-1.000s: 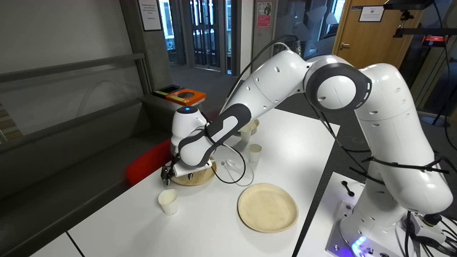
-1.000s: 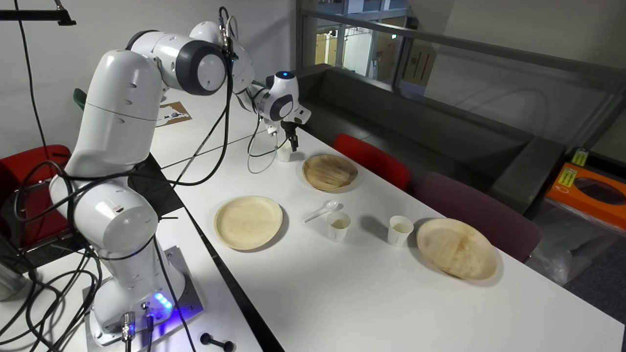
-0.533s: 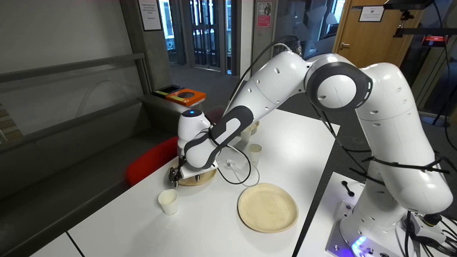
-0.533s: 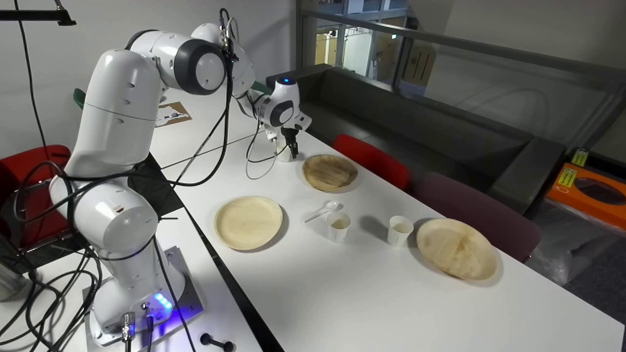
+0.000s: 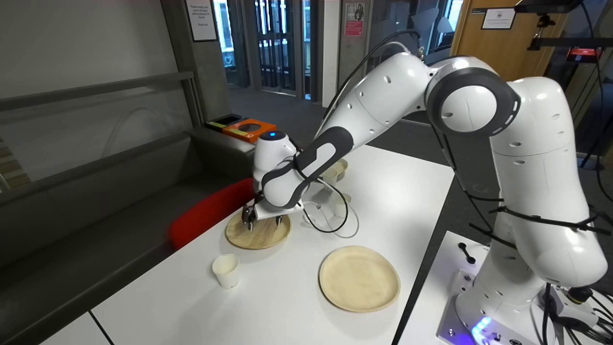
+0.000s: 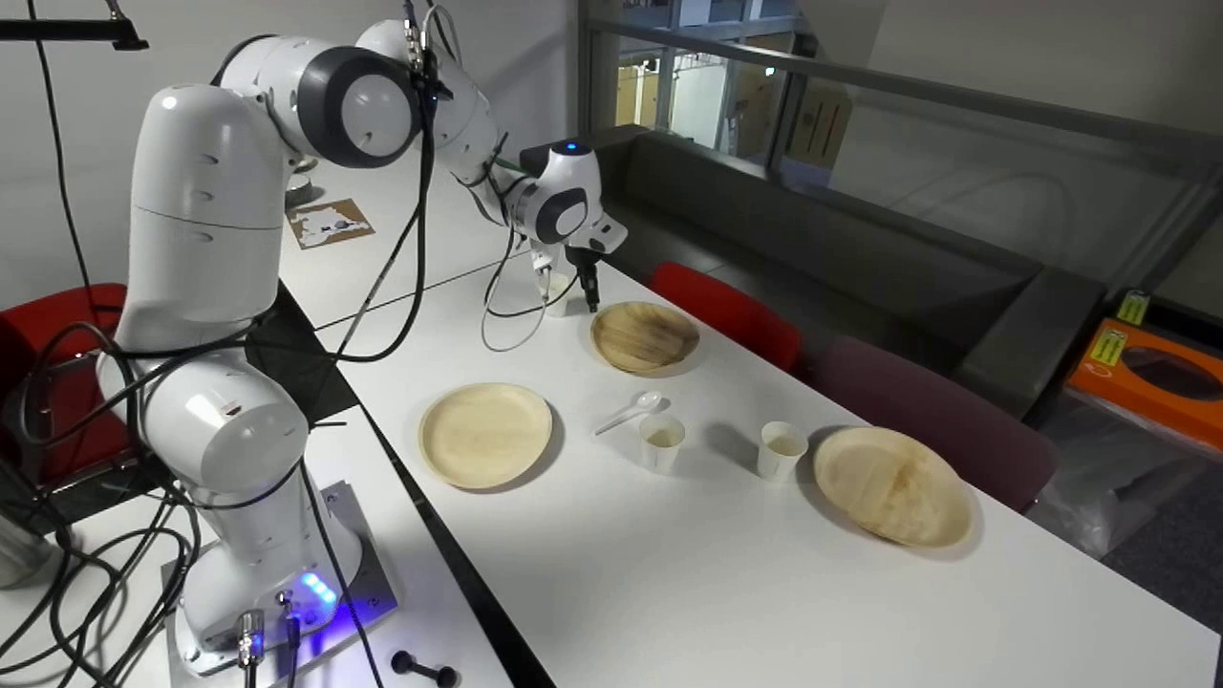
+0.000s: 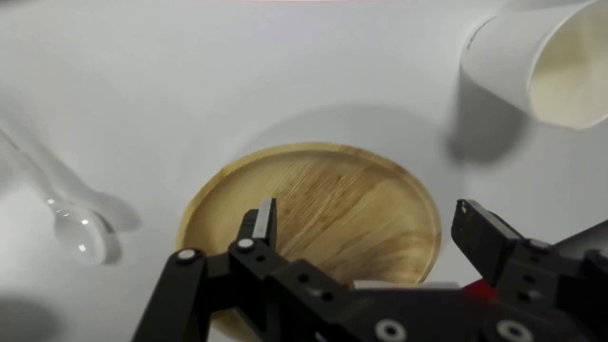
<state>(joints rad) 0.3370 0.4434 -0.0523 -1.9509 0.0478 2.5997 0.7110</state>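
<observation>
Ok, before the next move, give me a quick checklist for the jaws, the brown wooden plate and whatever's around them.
1. Jaws open and holding nothing: ok.
2. Round brown wooden plate lying on the flat white table: ok.
3. Jaws centred over that plate: not ok; in the wrist view one jaw shows over it, the other beyond its rim.
4. Tapered white paper cup upright and apart from that plate: ok.
5. White plastic spoon off that plate: ok.
6. Thin black cable loop clear of the table: cannot tell.

Fingers (image 7: 482,240) nearer the wooden plate (image 7: 351,204)
</observation>
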